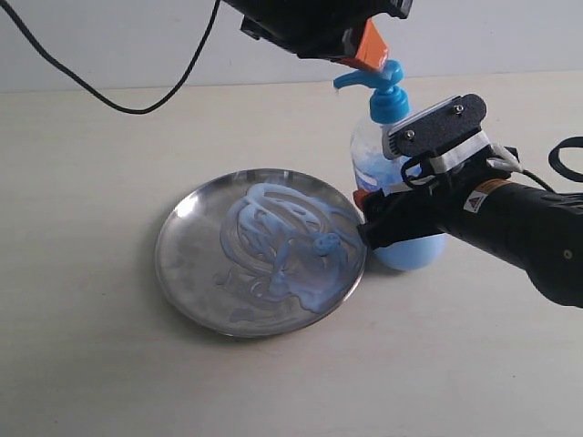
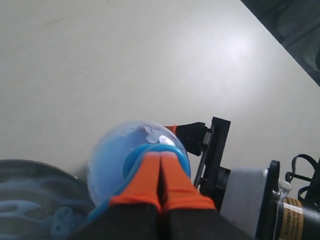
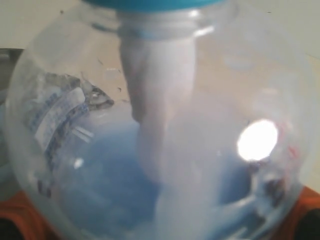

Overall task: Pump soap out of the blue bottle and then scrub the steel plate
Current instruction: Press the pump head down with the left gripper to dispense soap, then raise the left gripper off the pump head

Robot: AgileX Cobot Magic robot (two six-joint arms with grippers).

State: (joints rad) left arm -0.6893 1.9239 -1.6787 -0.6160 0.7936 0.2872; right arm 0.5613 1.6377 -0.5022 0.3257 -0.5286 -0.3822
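Observation:
The steel plate (image 1: pixel 173 264) lies left of centre, smeared with pale blue soap (image 1: pixel 273 246). Just right of it stands the blue bottle (image 1: pixel 369 150), its bright blue pump head (image 1: pixel 387 91) with the spout turned toward the plate. My left gripper (image 1: pixel 372 55) comes down from above, its orange fingers pressed together at the top of the pump head. The left wrist view shows that gripper (image 2: pixel 161 156) shut over the bottle (image 2: pixel 115 155). My right gripper (image 1: pixel 387 223) is shut on the bottle's body. In the right wrist view the bottle (image 3: pixel 100 100) fills the space between the orange fingers (image 3: pixel 15 212).
A black cable (image 1: pixel 91 91) hangs across the back left, and another loops at the far right (image 1: pixel 565 155). The plate's rim (image 2: pixel 20 165) and soap (image 2: pixel 25 207) show beside the bottle. The table's edge (image 2: pixel 280 40) runs diagonally beyond it.

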